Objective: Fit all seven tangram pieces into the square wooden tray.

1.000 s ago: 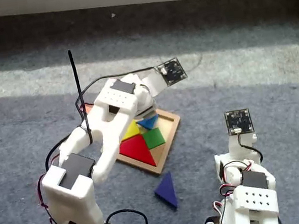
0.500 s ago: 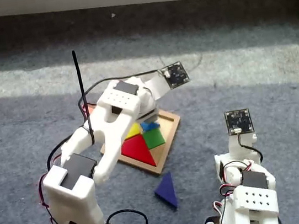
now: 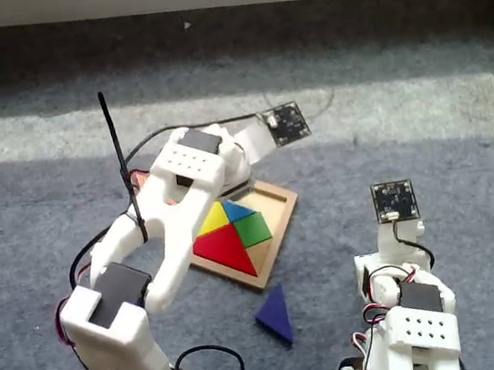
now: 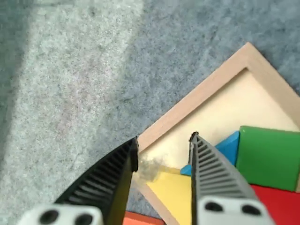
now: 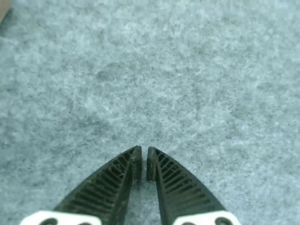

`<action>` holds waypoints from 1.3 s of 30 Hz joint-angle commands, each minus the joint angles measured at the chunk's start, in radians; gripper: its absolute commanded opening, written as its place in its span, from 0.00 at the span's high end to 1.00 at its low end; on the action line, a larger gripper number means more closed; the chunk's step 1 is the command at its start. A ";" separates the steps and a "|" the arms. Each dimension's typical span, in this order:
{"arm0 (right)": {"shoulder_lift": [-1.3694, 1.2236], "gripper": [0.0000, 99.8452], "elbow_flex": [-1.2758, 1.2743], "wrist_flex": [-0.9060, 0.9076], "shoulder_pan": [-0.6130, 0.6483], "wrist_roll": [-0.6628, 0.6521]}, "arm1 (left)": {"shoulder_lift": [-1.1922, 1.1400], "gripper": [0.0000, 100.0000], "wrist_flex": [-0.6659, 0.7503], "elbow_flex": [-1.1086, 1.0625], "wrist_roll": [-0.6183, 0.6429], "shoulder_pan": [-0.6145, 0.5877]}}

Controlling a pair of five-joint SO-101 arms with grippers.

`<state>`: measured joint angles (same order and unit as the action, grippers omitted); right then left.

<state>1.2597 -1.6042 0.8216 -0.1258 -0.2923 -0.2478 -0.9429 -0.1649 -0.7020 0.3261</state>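
The square wooden tray [image 3: 275,201] lies on the carpet under my left arm. It holds a yellow piece [image 3: 214,217], a light blue piece [image 3: 239,211], a green square [image 3: 254,229] and a red triangle [image 3: 222,245]. In the left wrist view, my left gripper [image 4: 164,140] hovers open over the tray's rim [image 4: 211,79], with nothing between its fingers. Below it lie the yellow piece [image 4: 171,192], the light blue piece [image 4: 229,146] and the green square [image 4: 269,157]. A dark blue triangle [image 3: 274,314] lies on the carpet in front of the tray. My right gripper [image 5: 143,152] is shut above bare carpet.
Grey carpet surrounds the tray on all sides. My right arm [image 3: 412,323] stands folded at the front right, away from the tray. An orange edge [image 4: 140,218] shows beside the yellow piece. Part of the tray floor [image 4: 234,101] is bare.
My left arm has swung a little to the left and back, uncovering the yellow and light blue pieces in the tray. The right arm has not moved.
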 commanded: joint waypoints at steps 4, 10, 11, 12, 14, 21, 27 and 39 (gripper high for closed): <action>0.010 0.97 -0.001 -0.018 -0.007 -0.012 | 0.148 0.77 0.044 0.015 0.331 -0.124; 0.010 0.97 -0.001 -0.018 -0.007 -0.012 | 0.295 0.73 0.031 0.013 0.585 -0.286; 0.010 0.97 -0.001 -0.018 -0.007 -0.012 | 0.308 0.73 0.008 0.015 0.600 -0.312; 0.010 0.97 -0.001 -0.018 -0.007 -0.012 | 0.312 0.73 -0.011 0.015 0.606 -0.334; 0.010 0.97 -0.001 -0.018 -0.007 -0.012 | 0.305 0.73 -0.041 0.015 0.606 -0.371; 0.010 0.97 -0.001 -0.018 -0.007 -0.012 | 0.160 0.71 -0.077 0.036 0.606 -0.443; 0.010 0.97 -0.001 -0.018 -0.007 -0.012 | -0.045 0.68 -0.252 0.214 0.612 -0.446; 0.010 0.97 -0.001 -0.018 -0.010 -0.012 | -0.456 0.68 -0.465 0.624 0.694 -0.463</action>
<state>1.2597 -1.6042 0.8216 -0.1258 -0.2923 -0.6360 -1.3234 0.3015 -0.0192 -0.1220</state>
